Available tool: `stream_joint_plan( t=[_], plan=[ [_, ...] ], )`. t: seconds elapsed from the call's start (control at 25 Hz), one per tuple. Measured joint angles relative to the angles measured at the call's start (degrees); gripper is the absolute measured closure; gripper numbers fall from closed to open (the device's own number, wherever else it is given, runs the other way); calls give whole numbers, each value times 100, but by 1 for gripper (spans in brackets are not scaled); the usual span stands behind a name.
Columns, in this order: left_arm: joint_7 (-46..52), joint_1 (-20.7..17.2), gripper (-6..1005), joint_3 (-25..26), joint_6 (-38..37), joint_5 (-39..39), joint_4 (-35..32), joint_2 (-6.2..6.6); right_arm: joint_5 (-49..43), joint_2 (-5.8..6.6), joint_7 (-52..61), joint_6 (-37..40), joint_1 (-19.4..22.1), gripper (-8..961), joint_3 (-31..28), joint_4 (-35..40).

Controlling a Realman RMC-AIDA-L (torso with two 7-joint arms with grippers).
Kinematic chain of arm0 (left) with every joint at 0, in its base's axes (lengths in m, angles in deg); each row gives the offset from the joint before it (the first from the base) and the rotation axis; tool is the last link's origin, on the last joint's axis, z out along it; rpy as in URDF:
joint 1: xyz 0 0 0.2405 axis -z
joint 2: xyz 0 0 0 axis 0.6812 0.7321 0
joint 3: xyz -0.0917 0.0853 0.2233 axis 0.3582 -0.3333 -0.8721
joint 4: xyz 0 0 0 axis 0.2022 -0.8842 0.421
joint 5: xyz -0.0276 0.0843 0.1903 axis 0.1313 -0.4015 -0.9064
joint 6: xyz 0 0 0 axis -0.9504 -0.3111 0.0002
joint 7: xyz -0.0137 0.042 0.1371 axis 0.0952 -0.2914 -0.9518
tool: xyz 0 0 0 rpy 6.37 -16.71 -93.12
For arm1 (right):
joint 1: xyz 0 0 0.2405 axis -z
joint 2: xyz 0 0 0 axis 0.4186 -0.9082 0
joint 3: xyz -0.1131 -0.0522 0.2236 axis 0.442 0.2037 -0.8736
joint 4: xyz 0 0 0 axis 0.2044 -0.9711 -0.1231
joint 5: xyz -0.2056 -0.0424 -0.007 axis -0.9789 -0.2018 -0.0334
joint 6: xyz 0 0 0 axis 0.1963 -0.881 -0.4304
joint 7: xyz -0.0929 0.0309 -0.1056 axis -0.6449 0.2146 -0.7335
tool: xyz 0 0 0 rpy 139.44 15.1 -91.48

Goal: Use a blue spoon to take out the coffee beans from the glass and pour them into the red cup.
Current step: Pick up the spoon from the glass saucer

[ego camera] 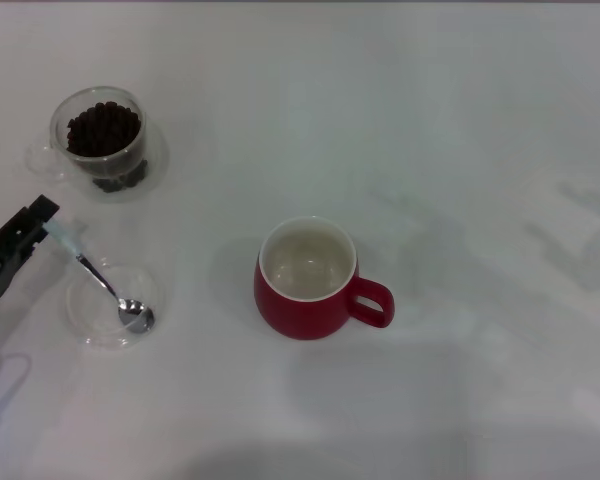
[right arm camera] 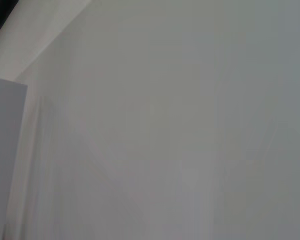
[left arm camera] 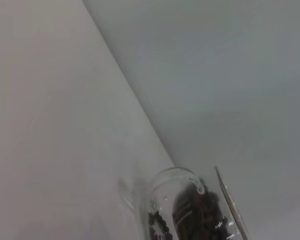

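Left claw (ego camera: 42, 222) part open at the blue spoon (ego camera: 98, 277) handle.
Its metal bowl rests in a shallow clear dish (ego camera: 85, 312) on the desk (ego camera: 460, 130); glass (ego camera: 102, 140) of coffee beans (ego camera: 103, 128) behind, red cup (ego camera: 308, 279) beside.

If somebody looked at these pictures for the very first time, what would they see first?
Probably the red cup, big and bright in the middle of the white table, with nothing inside it. Next, the glass heaped with dark coffee beans at the far left. Nearer, the left gripper is at the handle of the blue spoon, whose bowl lies in a clear dish.
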Motion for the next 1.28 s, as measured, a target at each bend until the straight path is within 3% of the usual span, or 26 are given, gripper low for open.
stream_joint_plan(
  t=[0.52, 1.0, 1.28],
  plan=[
    [242, 181, 526, 0, 73, -325, 139, 9, 21, -72, -63, -19, 9, 248, 0, 0],
    [584, 364, 576, 1, 108, -671, 156, 212, 20, -130, -124, 139, 52, 250, -79, 13],
    [857, 642, 652, 0, 286, -1167, 287, 227, 18, -161, -148, 203, 56, 252, -104, 27]
  ],
)
